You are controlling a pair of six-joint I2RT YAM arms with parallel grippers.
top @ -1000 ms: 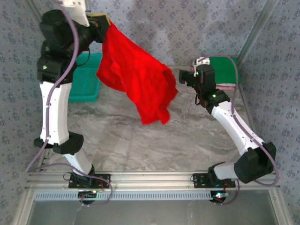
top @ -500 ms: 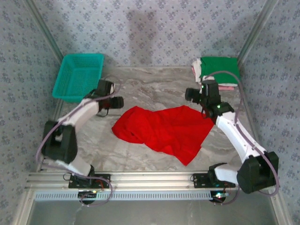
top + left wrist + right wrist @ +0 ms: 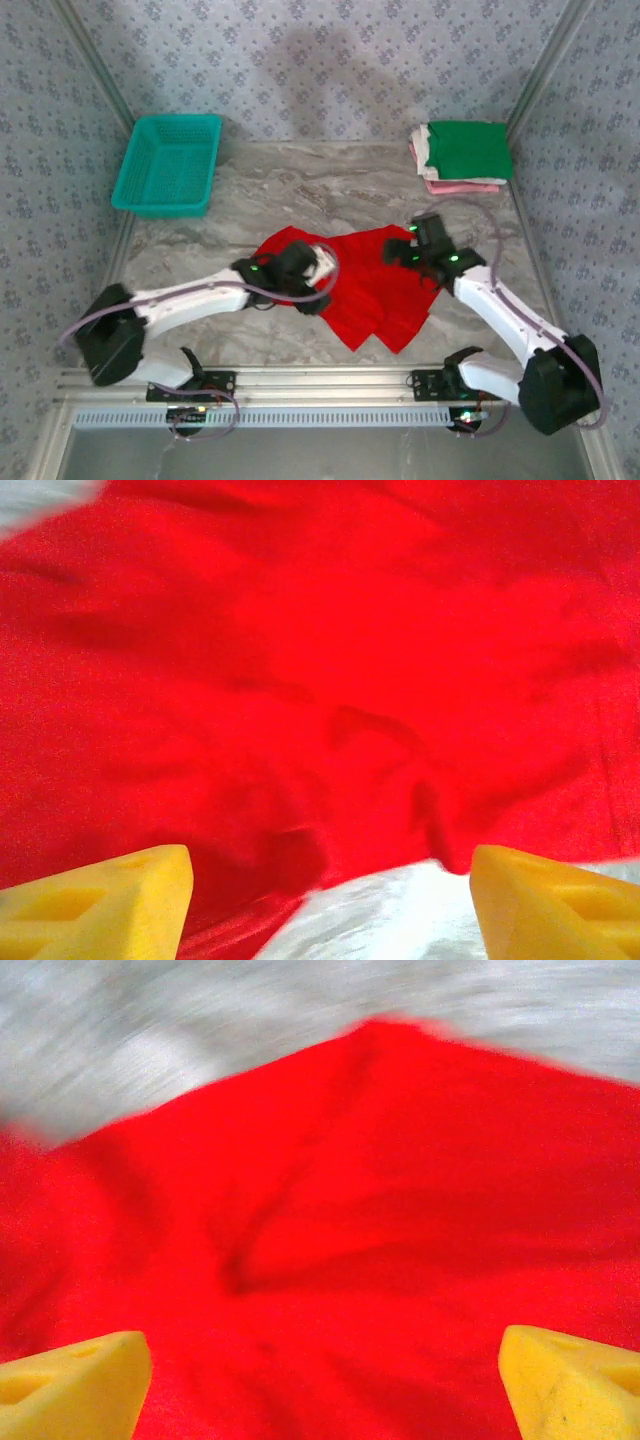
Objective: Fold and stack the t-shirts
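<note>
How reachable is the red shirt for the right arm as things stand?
Probably yes. The right gripper is open just over the red shirt, with nothing between them. The left gripper sits over the shirt's left part, clear of the right one.

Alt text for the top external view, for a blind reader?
A crumpled red t-shirt lies on the marble table, the left gripper low over its left side and the right gripper over its right. A teal basket sits back left; a stack of folded shirts, green on top, back right.
</note>
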